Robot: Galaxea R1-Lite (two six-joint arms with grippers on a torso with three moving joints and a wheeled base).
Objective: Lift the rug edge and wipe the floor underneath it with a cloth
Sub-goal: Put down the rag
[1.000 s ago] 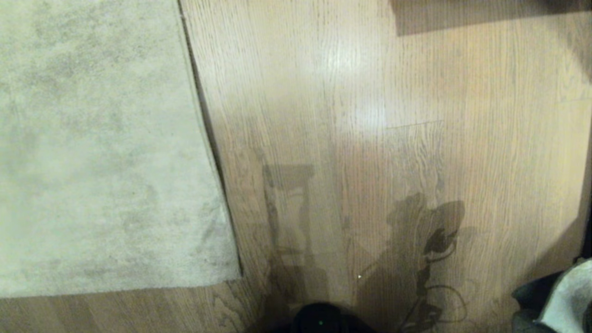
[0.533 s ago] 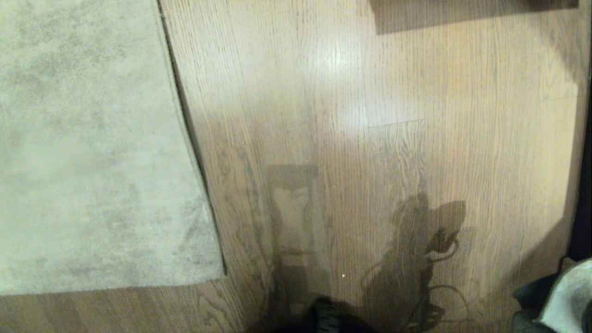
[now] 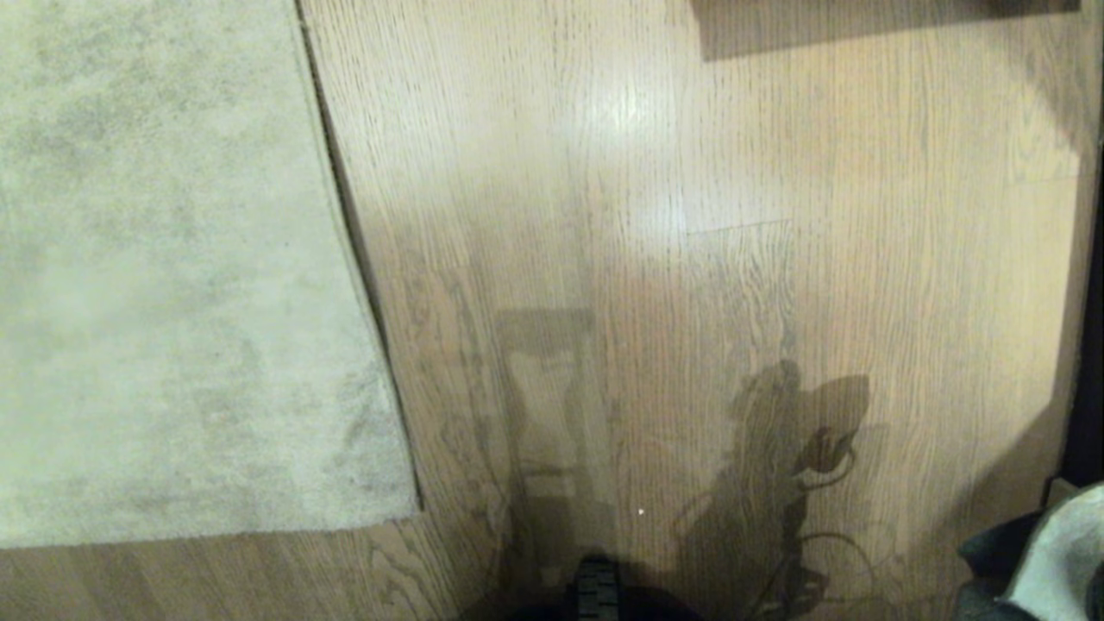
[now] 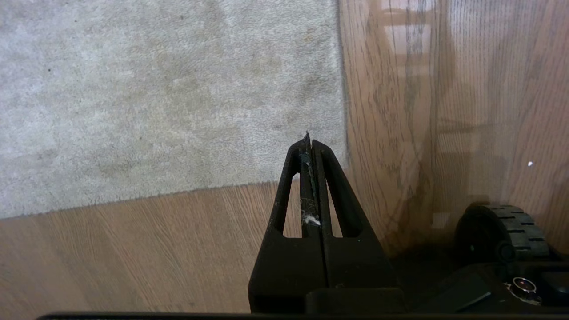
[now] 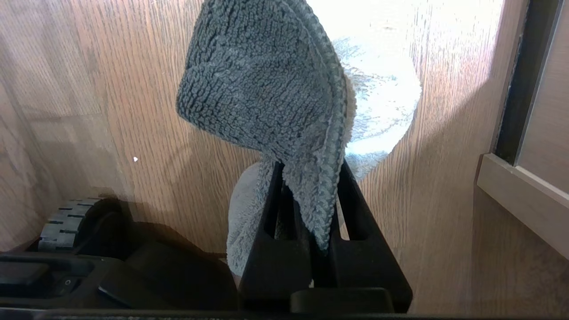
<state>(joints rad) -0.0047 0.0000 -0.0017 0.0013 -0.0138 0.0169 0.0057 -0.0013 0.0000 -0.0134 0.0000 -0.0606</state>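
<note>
We find the rug edge lying flat on the floor, its square corner just beyond the tips of the left claw, which hangs above it with jaws pressed together and nothing between them. The right claw is clamped on the cloth, which drapes forward over its fingers, dark grey side uppermost, pale side beneath, above bare floor beside a wooden baseboard. The robot's base wheel stands on the floor close by the rug corner.

One pale beige-grey mottled short-pile rug is lying on the light brown wood-plank floor; one fuzzy grey-and-white cloth is hanging; one black ridged wheel is showing.
</note>
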